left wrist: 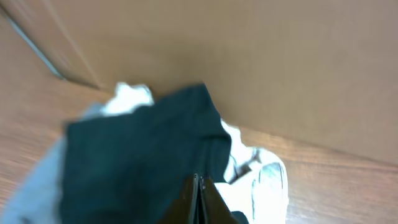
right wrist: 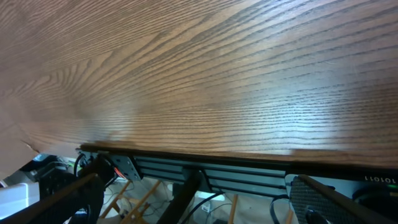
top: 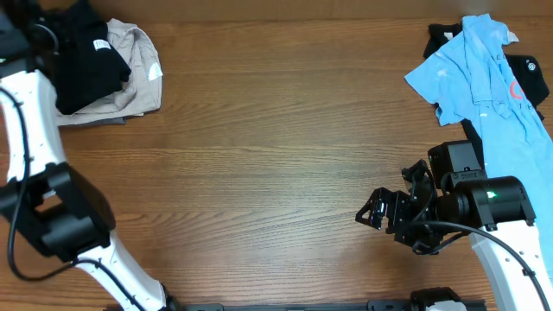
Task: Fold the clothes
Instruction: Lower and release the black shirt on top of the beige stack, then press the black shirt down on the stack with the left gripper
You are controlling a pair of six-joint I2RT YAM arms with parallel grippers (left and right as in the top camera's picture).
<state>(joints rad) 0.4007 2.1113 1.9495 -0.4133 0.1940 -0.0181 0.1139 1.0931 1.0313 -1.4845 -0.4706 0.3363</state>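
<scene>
A folded black shirt point(top: 86, 56) with a small white label lies on a pale beige garment point(top: 134, 82) at the far left corner. In the left wrist view the black shirt point(left wrist: 137, 162) fills the lower left, with the pale garment point(left wrist: 261, 180) beside it. My left gripper point(left wrist: 198, 186) is shut well above the black fabric, with nothing seen between its fingers; overhead it is mostly hidden at the top left point(top: 43, 39). A light blue polo point(top: 484, 78) lies crumpled at the far right. My right gripper point(top: 380, 214) is open and empty over bare wood point(right wrist: 199, 199).
Another black garment point(top: 529, 78) lies partly under the blue polo. The wooden table point(top: 276, 147) spans the view. The right wrist view shows the table's front edge point(right wrist: 186, 154) with a metal frame and cables below it.
</scene>
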